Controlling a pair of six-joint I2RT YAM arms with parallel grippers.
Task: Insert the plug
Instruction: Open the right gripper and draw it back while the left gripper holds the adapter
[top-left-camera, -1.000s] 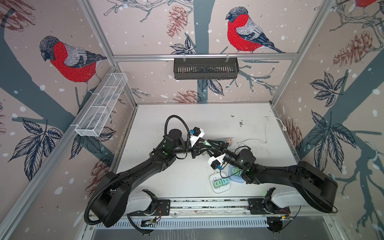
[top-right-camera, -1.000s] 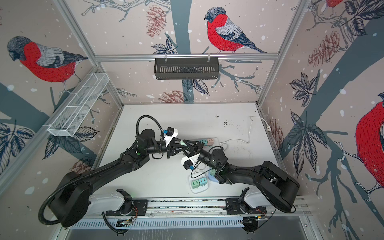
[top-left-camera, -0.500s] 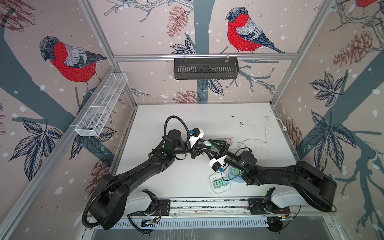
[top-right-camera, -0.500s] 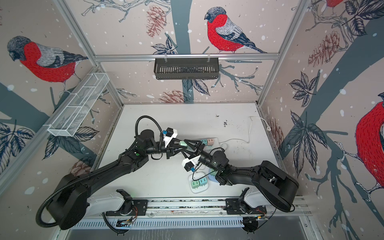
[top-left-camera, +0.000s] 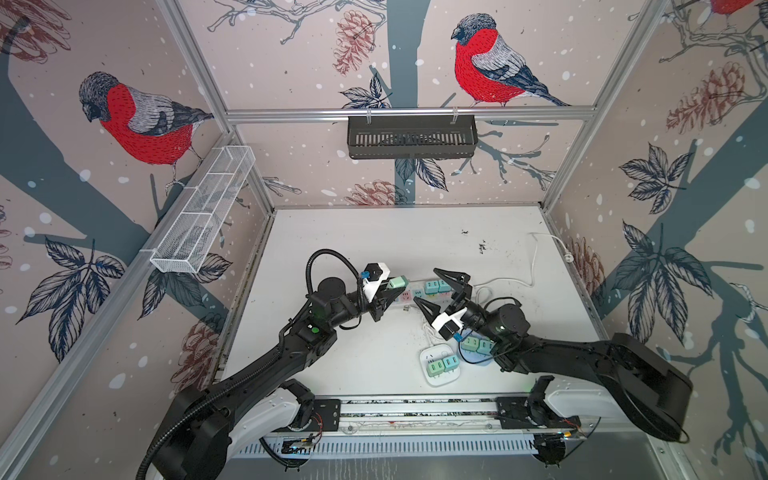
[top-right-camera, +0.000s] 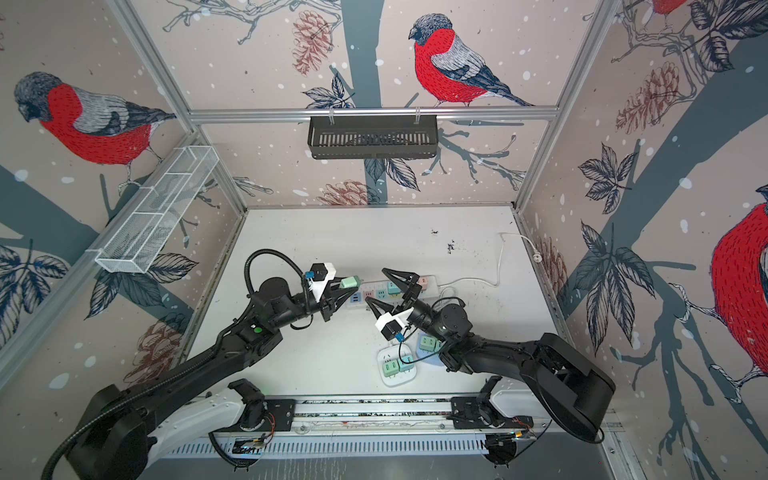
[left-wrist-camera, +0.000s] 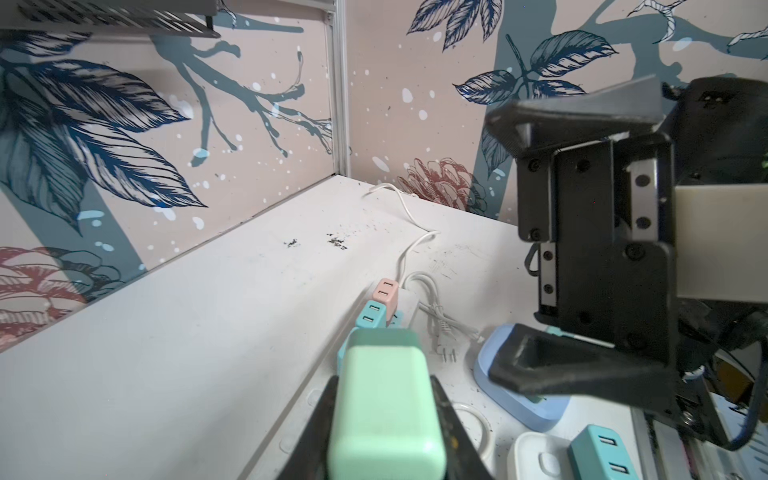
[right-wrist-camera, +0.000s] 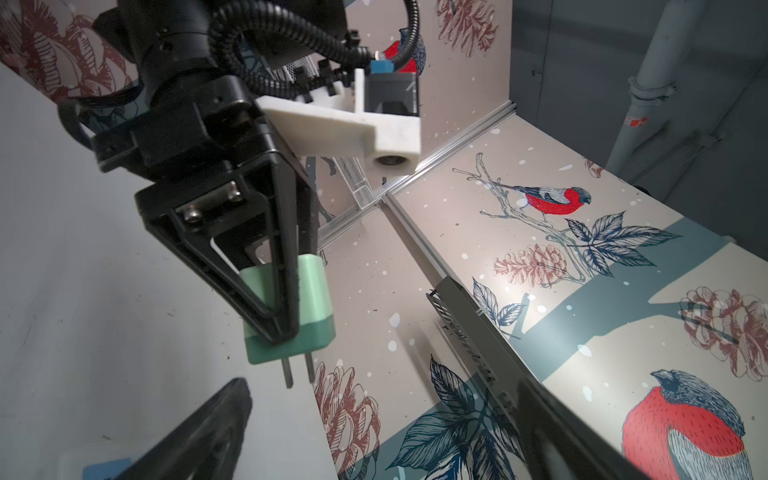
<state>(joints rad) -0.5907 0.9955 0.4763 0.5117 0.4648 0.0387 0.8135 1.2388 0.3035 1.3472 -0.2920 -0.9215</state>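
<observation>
A mint green plug (top-left-camera: 397, 282) (top-right-camera: 349, 282) hangs above the table, with my left gripper (top-left-camera: 394, 286) shut on its sides. In the left wrist view the plug (left-wrist-camera: 386, 407) fills the space between the fingers. The right wrist view shows the plug (right-wrist-camera: 291, 307) with its two metal prongs bare and pointing down. My right gripper (top-left-camera: 425, 285) (top-right-camera: 375, 285) is open wide just to the plug's right, holding nothing. It hovers over the white power strip (top-left-camera: 409, 287), whose right half holds teal plugs (top-left-camera: 436, 286) and a pink one (left-wrist-camera: 385, 293).
A white square adapter (top-left-camera: 432, 380) with green plugs lies near the front. A blue round adapter (left-wrist-camera: 490, 357) lies under my right arm. A white cable (top-left-camera: 532, 262) runs to the right wall. A black basket (top-left-camera: 411, 137) and a wire basket (top-left-camera: 203, 208) hang on the walls.
My right gripper has opened wide and let go of the plug, drawing back slightly. The left gripper stays shut on the plug, and has drawn back a little to the left.
</observation>
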